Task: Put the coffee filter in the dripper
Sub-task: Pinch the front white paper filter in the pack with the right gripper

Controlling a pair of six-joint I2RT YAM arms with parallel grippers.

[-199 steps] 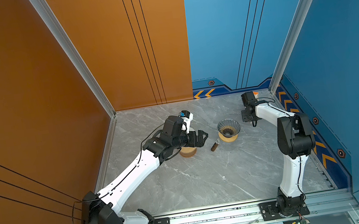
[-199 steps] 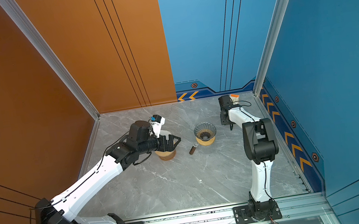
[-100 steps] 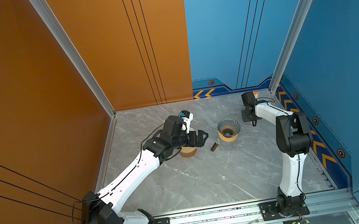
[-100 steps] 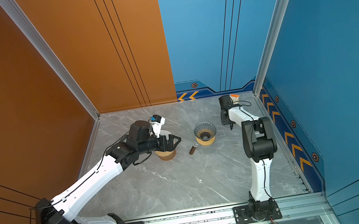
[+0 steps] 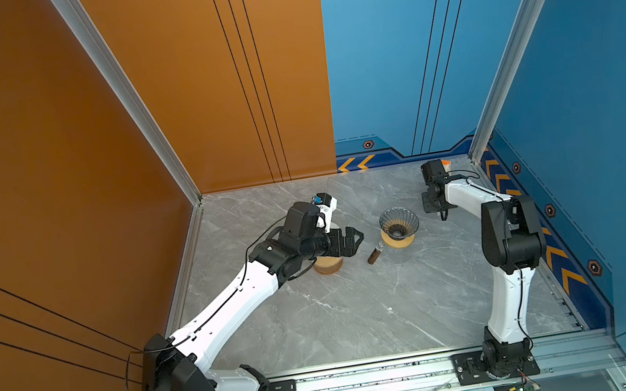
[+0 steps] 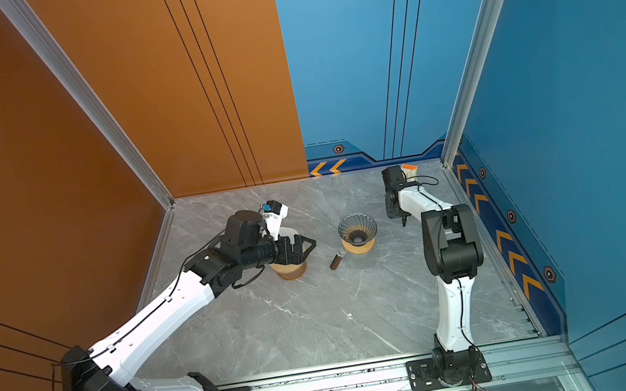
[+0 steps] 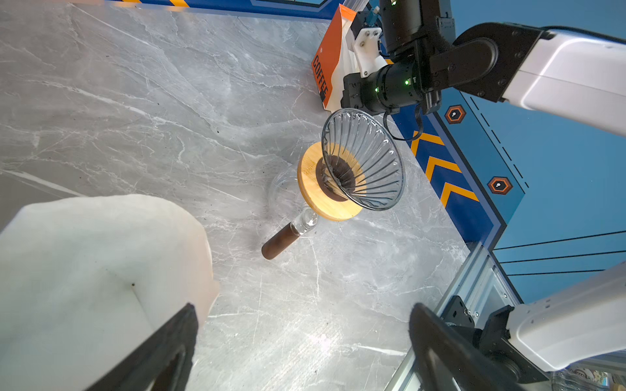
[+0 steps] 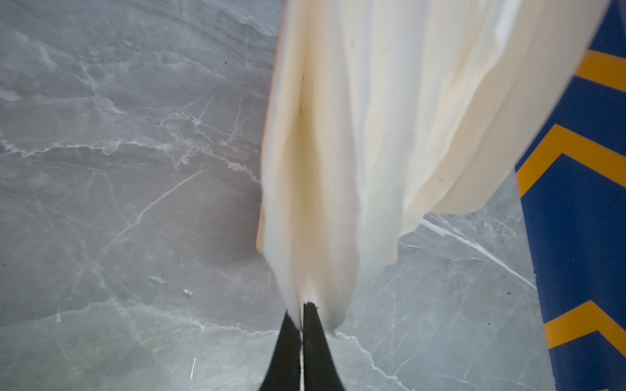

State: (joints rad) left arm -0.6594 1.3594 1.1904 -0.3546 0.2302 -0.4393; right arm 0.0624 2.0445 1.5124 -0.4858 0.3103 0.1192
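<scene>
The glass dripper (image 5: 399, 225) (image 6: 357, 228) (image 7: 364, 159) stands empty on a round wooden collar over a glass server, right of centre. At the back right my right gripper (image 5: 444, 215) (image 6: 405, 221) (image 8: 301, 309) is shut on the lower edge of a cream coffee filter (image 8: 355, 135), whose folded leaves fill the right wrist view. My left gripper (image 5: 355, 238) (image 6: 308, 245) (image 7: 305, 315) hovers open left of the dripper, with nothing between its fingers. Beside one finger lies more white filter paper (image 7: 95, 270).
An orange and white bag marked COFFEE (image 7: 327, 64) (image 5: 445, 164) stands in the back right corner behind the right gripper. A wooden stand (image 5: 328, 266) (image 6: 291, 270) sits under the left gripper. The server's brown handle (image 5: 375, 255) (image 7: 281, 240) points toward the front left.
My right gripper has closed on the filter paper. The right arm's elbow has shifted slightly. The left arm has not moved.
</scene>
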